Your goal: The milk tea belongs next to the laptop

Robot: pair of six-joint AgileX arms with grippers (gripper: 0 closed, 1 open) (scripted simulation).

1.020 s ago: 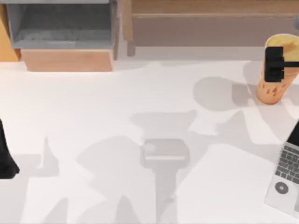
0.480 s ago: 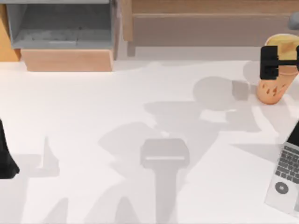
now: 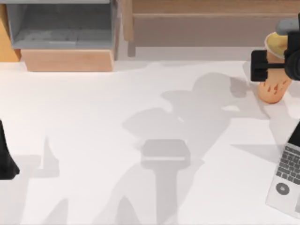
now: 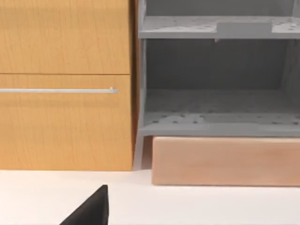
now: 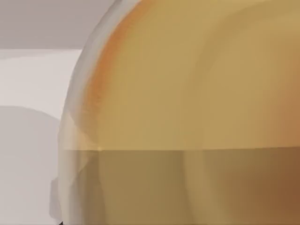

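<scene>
The right end effector [image 3: 276, 64] sits at the table's [image 3: 140, 140] far right edge, around the milk tea [image 3: 274, 86]; whether it grips I cannot tell. The laptop [image 3: 286, 180] lies well apart, nearer on the right edge. Open table spreads leftward. The left end effector [image 3: 5, 161] rests at the left edge; a grey shelf [image 3: 61, 28] stands far left.
</scene>
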